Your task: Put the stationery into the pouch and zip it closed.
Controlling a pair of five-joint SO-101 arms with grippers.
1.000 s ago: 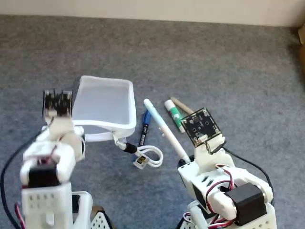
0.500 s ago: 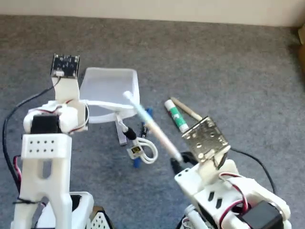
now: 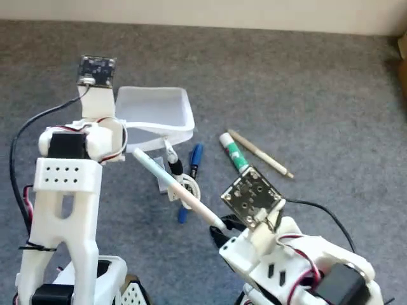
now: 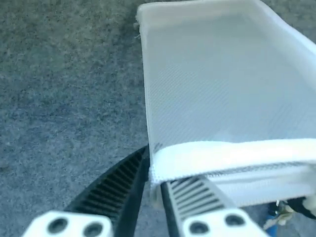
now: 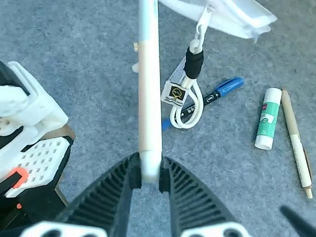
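Over the last second the left arm has moved level and drawn the pouch's near edge along with it. The right arm has swung its white pen across from beside the glue stick, so that the pen now points toward the pouch's mouth.

The grey, carpet-like worktop (image 3: pixel 305 82) carries everything. The translucent white mesh pouch (image 3: pixel 156 108) (image 4: pixel 222 89) (image 5: pixel 232 15) lies toward the far left, its body flat and its near rim lifted. The left pincer (image 4: pixel 155 170) is clamped on that thick white rim at one corner, with a black finger on each side of the fabric.

The right pincer (image 5: pixel 149 173) (image 3: pixel 219 225) is closed around the rear end of the white pen (image 3: pixel 172 184) (image 5: pixel 149 89) and holds it off the worktop. The pen slants over the zip cord and the lower end of the blue marker, and its tip is just short of the raised rim, outside the pouch.

The blue marker (image 3: pixel 193 166) (image 5: pixel 217 94) lies on the worktop just beside the pouch's near right corner. A slim beige pen (image 3: pixel 261 154) (image 5: pixel 295 143) and a white and green glue stick (image 3: pixel 234 154) (image 5: pixel 266 118) lie close together further right, well apart from the pouch. The zip cord (image 5: pixel 190 98), a white loop with a black sleeve and a small tag, hangs from the pouch's rim and rests across the marker.
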